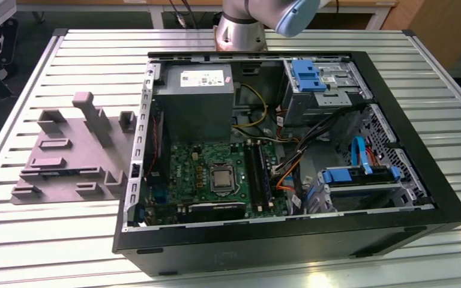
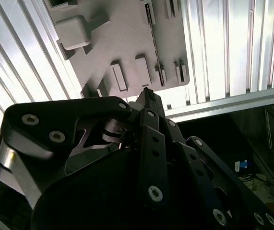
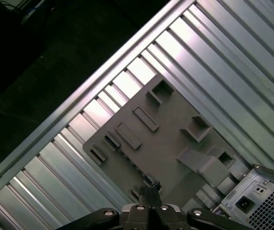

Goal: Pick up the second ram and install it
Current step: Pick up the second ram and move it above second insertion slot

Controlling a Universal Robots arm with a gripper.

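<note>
A: How do we find the gripper (image 2: pixel 148 94)?

B: In both wrist views its two black fingers are pressed together at the tips, and we see nothing pinched between them.

A: What lies nearest beyond the tips?

B: The mauve-grey fixture (image 2: pixel 127 43), flat on the slatted aluminium table (image 2: pixel 252 48). The gripper hangs above it and clear of it. In the second wrist view the tips show against the fixture's edge.

A: Where do we place the second ram (image 2: pixel 152 24)?

B: In the second wrist view we make out a long, thin dark strip standing on edge in a slot of the fixture, running between the raised blocks. We take that strip for it. It is apart from the gripper, and we cannot make out its chips.

A: And further out?

B: In the exterior view the fixture lies just beside the open computer case (image 1: pixel 446 216), on the exterior view's left of it. Inside the case we see the green motherboard (image 1: pixel 202 165). Long black socket rails (image 1: pixel 254 171) run alongside the processor socket (image 1: pixel 221 178). The grey power supply (image 1: pixel 194 90) sits between the motherboard and the arm's base (image 1: pixel 239 30). We cannot tell whether a stick sits in those rails.
</note>
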